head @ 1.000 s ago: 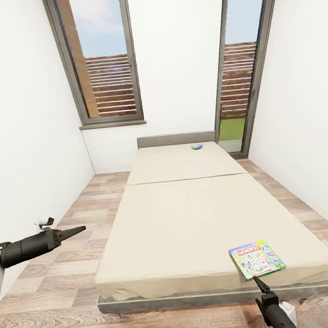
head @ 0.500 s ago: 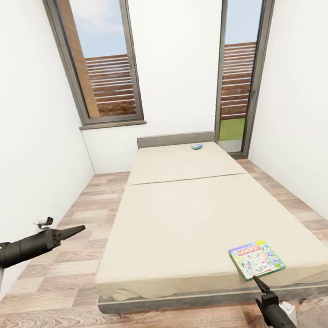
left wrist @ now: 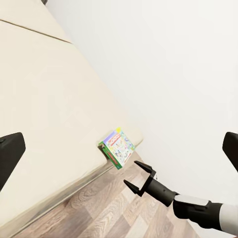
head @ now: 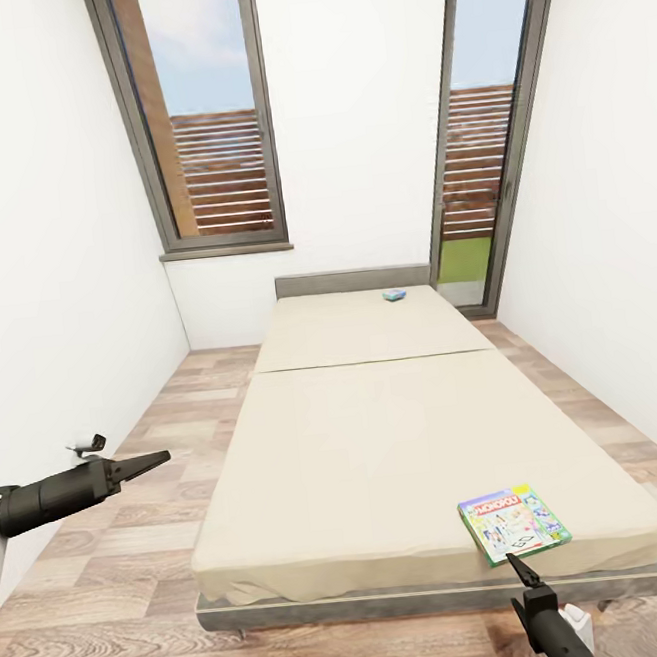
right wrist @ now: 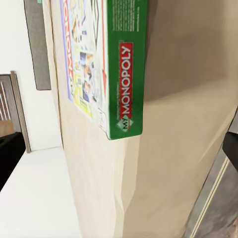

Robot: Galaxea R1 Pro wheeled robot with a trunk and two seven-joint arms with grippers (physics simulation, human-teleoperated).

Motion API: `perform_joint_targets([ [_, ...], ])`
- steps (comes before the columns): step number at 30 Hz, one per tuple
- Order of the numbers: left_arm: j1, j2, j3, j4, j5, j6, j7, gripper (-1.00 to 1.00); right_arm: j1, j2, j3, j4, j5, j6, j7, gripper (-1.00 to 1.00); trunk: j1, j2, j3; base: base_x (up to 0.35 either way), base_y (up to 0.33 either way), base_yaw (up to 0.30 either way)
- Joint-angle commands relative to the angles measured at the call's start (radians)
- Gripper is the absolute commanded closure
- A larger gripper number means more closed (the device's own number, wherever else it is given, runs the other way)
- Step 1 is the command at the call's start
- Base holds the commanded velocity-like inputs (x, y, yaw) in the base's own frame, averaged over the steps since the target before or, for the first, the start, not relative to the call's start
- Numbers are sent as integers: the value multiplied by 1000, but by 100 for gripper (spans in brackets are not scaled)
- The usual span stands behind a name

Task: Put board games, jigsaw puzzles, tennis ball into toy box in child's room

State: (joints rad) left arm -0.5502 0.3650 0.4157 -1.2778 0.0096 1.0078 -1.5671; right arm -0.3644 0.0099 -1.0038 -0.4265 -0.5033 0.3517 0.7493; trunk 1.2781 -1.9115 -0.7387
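We see the green-edged board game (head: 515, 521) lying flat near the foot corner of the bed (head: 380, 444), a small blue game (head: 394, 293) by the headboard. Our right gripper (left wrist: 139, 177), fingers spread and empty, hangs just below the green box; our left gripper (head: 146, 464) hovers over the floor, its state unclear.

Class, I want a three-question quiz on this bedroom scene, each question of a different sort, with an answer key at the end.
1. True or false: the right gripper is already shut on the green-edged board game.
2. Multiple choice: the small blue board game lies (A) on the floor, (B) near the headboard, (C) on a windowsill.
3. Fill in: the green-edged game rests at the bed's near ____ corner, by the right arm.

Key: 1 false, the gripper is open just short of it. 2 B. 3 right.
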Motion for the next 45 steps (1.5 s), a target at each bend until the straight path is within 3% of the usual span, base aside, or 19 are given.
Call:
perform_joint_targets([
  [1,0,0,0,0,0,11,-4,-100,-1,1,-4,-1,-6,9,1,-100,0,0,-1,0,0,0],
  [31,0,-1,-1,0,-1,9,-4,-100,-1,-1,-4,0,-6,11,-3,-100,0,0,-1,46,0,0],
  [45,0,-1,-2,0,-2,9,-4,-100,-1,-1,-4,-1,-6,9,-65,-100,0,0,-1,25,0,0],
])
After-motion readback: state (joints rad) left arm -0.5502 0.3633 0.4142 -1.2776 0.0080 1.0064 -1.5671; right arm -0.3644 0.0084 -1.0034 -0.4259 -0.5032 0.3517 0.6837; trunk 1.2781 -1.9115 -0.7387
